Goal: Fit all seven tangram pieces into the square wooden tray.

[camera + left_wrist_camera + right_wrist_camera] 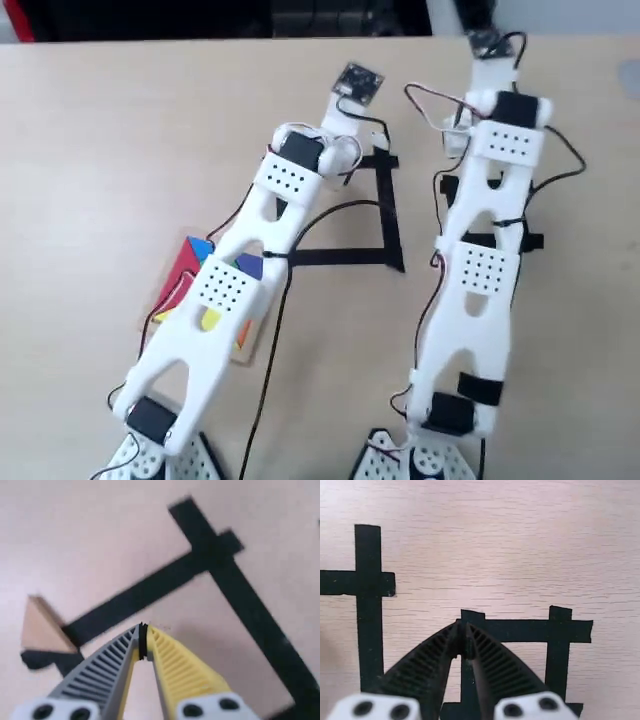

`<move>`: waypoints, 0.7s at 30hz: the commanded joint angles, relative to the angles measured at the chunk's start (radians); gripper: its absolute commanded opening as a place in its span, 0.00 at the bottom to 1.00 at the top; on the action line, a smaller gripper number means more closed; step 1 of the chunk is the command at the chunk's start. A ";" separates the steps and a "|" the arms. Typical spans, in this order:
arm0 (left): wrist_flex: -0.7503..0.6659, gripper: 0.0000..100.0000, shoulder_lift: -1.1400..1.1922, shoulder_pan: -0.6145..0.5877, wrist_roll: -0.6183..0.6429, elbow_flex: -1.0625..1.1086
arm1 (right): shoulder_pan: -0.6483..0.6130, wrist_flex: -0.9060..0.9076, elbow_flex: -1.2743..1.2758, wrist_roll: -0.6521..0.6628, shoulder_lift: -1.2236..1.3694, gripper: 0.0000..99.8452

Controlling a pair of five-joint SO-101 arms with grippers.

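the black tape outline (390,215) on the pale wooden surface (120,130) is what i take my bearings from. the square wooden tray (246,348) lies outside that outline, off its near left end towards the arm bases, and the left arm's white forearm crosses right over it. around the arm i can see a red piece (180,270), a blue piece (200,246), a purple piece (249,266), a bit of yellow (210,321) and an orange edge (243,333). how many pieces sit in the tray i cannot tell, as the arm covers the middle.

the left tool (143,629) hangs just inside the outline near a corner where the strips cross. its grey and yellow fingers are pressed together with nothing between them. a tan triangle piece (42,627) stands at the outline's line, touching or just beside the tape.

the right tool (463,628) is beyond the outline's right side, over a separate set of black tape strips (369,595). its dark ribbed fingers are pressed together and empty, tips above a strip.

any print on the arms is too small to read.
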 commanded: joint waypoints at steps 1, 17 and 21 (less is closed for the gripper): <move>0.247 0.03 -0.203 0.027 -0.006 -0.050 | -0.003 -0.008 -0.047 -0.011 -0.007 0.01; 0.239 0.03 -0.503 -0.292 -0.187 -0.010 | -0.041 -0.005 -0.044 -0.008 -0.005 0.01; 0.003 0.03 -0.345 -0.395 -0.144 0.019 | -0.041 -0.005 -0.047 -0.008 0.012 0.01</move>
